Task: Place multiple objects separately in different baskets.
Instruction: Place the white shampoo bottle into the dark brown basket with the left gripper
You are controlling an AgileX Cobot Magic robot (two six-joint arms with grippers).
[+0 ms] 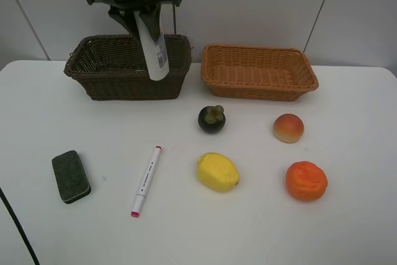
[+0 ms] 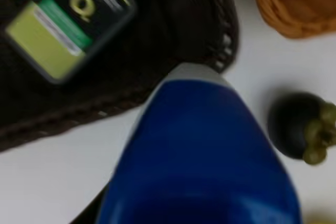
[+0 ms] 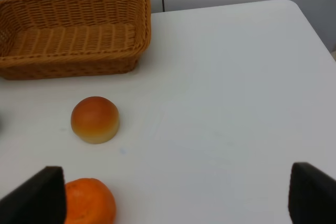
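My left gripper is shut on the white blue-capped tube, which hangs slanted over the dark brown basket. In the left wrist view the tube's blue cap fills the foreground. Beyond it the dark green pump bottle lies inside the dark basket. The light orange-tan basket stands to the right of the dark one. On the table lie the eraser, marker, mangosteen, lemon, peach and orange. My right gripper is open near the orange and peach.
Both baskets sit at the back of the white table, close to the wall. A dark cable crosses the front left corner. The table's right edge shows in the right wrist view.
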